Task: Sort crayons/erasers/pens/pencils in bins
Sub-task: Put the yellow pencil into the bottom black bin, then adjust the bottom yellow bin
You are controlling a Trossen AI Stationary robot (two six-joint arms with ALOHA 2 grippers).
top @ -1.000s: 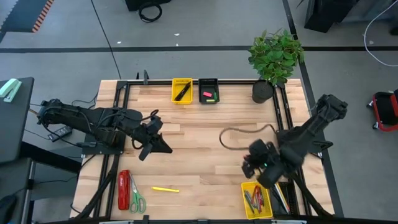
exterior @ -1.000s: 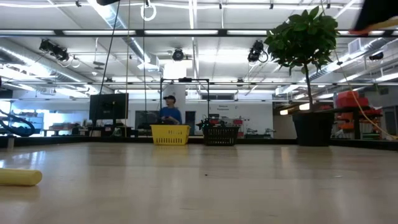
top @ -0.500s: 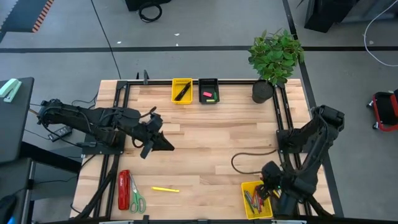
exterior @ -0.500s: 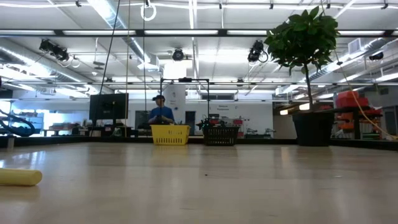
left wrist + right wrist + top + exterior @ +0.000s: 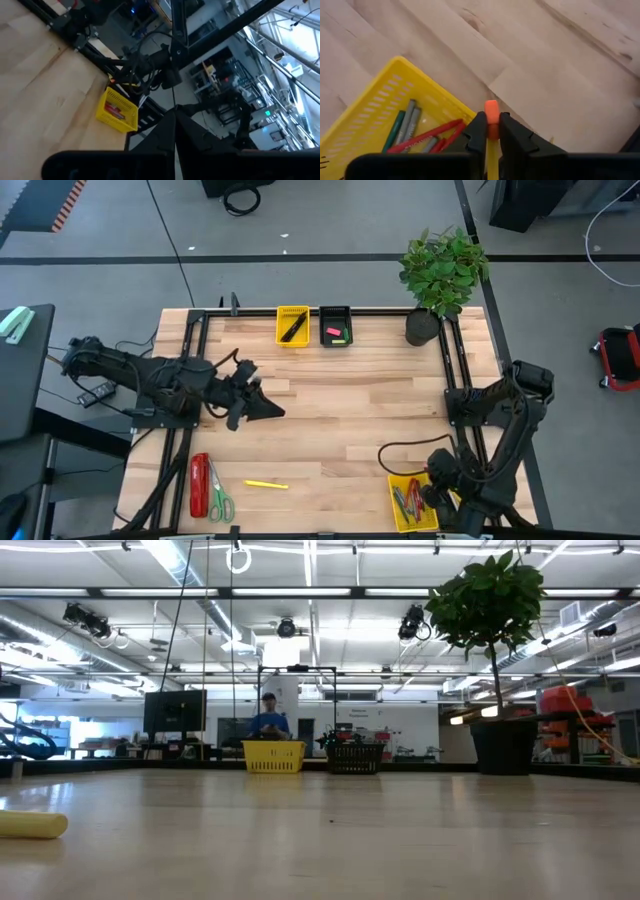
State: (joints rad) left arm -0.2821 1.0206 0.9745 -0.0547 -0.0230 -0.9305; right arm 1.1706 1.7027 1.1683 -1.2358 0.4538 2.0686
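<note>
Peering past our right gripper (image 5: pixel 490 134), we see only an orange pencil (image 5: pixel 491 112) tip pinched above the crayon-filled yellow bin (image 5: pixel 375 110); our left gripper (image 5: pixel 268 410) hovers closed, empty, mid-table.

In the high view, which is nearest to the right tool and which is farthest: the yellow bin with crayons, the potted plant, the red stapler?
From the right tool, shut on an orange pencil:
1. Yellow plastic bin with crayons, beside it at the near right corner.
2. Green potted plant, far right corner.
3. Red stapler, near left corner.
</note>
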